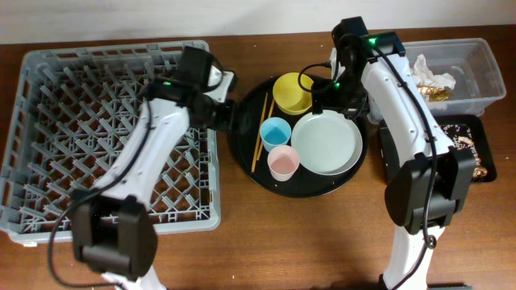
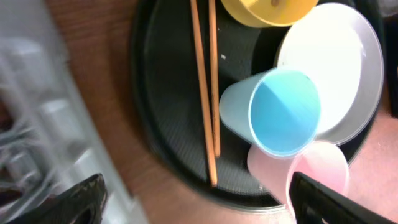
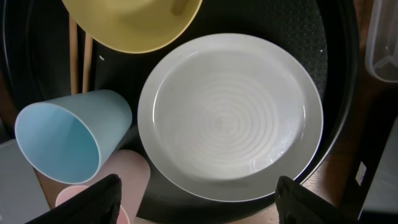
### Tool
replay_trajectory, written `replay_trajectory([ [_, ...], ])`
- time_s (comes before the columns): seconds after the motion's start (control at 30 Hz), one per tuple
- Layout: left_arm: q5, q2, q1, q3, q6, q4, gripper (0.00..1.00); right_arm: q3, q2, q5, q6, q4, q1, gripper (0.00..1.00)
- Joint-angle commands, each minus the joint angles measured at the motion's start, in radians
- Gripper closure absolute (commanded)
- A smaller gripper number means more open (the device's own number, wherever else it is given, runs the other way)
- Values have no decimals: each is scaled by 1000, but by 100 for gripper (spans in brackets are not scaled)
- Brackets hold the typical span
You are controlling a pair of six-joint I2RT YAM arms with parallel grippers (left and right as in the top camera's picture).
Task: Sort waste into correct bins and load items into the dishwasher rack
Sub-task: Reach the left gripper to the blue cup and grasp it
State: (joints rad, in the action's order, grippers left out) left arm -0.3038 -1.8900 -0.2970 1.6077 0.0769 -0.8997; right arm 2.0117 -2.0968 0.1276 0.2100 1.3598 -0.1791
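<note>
Overhead view: at left, big grey plastic rack (image 1: 48,121) with lattice floor and upright pegs; beside it, round tray (image 1: 243,157), black and finely textured, carrying glossy yellow bowl (image 1: 292,91), smooth ringed plate (image 1: 326,143), tapered blue cup (image 1: 275,131), pink cup (image 1: 283,163), two thin wooden chopsticks (image 1: 258,133). At far right, clear tub (image 1: 488,60) with crumpled napkins (image 1: 431,72) and foil (image 1: 439,93). Left gripper (image 2: 199,193) spread wide over tray's left edge; right gripper (image 3: 196,196) spread wide over plate.

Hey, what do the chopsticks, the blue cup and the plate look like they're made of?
Chopsticks: wood or bamboo, matte tan-brown, unpainted look.
Blue cup: probably plastic, with a thin wall, even pastel colour and satin sheen.
Plate: glossy off-white with faint concentric rings and soft highlights; ceramic or melamine, cannot tell which.
</note>
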Motion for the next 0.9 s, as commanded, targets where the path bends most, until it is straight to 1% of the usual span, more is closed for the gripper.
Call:
replay_trajectory([
  [0.0, -15, -40, -45, 13, 55, 71, 9, -6, 27, -17, 8, -2, -3, 20],
  [0.07, -11, -42, -70, 13, 55, 124, 11, -6, 27, -17, 8, -1, -3, 20],
  [0.1, -2, -46, -84, 13, 55, 147, 16, -6, 27, -17, 8, 1, -3, 20],
  [0.13, 15, -54, -95, 13, 55, 159, 17, -6, 27, -17, 8, 3, -3, 20],
  [0.27, 35, -112, -129, 13, 71, 162, 25, -6, 27, -35, 8, 21, -3, 20],
  [0.33, 36, -122, -138, 13, 73, 163, 27, -6, 27, -35, 8, 21, -3, 20],
  [0.37, 37, -124, -141, 13, 73, 163, 35, -6, 27, -35, 8, 21, -3, 20],
  [0.43, 38, -124, -141, 13, 73, 162, 38, -6, 27, -35, 8, 21, -3, 20],
  [0.47, 38, -124, -141, 13, 73, 163, 42, -6, 27, -35, 8, 21, -3, 20],
  [0.53, 38, -124, -141, 13, 73, 163, 44, -6, 27, -35, 8, 21, -3, 20],
  [0.57, 38, -124, -141, 13, 73, 163, 46, -6, 27, -35, 8, 21, -3, 20],
  [0.6, 38, -124, -141, 13, 73, 163, 47, -6, 27, -35, 8, 21, -3, 20],
  [0.63, 38, -124, -141, 13, 73, 163, 50, -6, 27, -35, 8, 21, -4, 20],
  [0.87, 38, -163, -141, 14, 73, 163, 50, -6, 27, -35, 8, 21, -4, 20],
])
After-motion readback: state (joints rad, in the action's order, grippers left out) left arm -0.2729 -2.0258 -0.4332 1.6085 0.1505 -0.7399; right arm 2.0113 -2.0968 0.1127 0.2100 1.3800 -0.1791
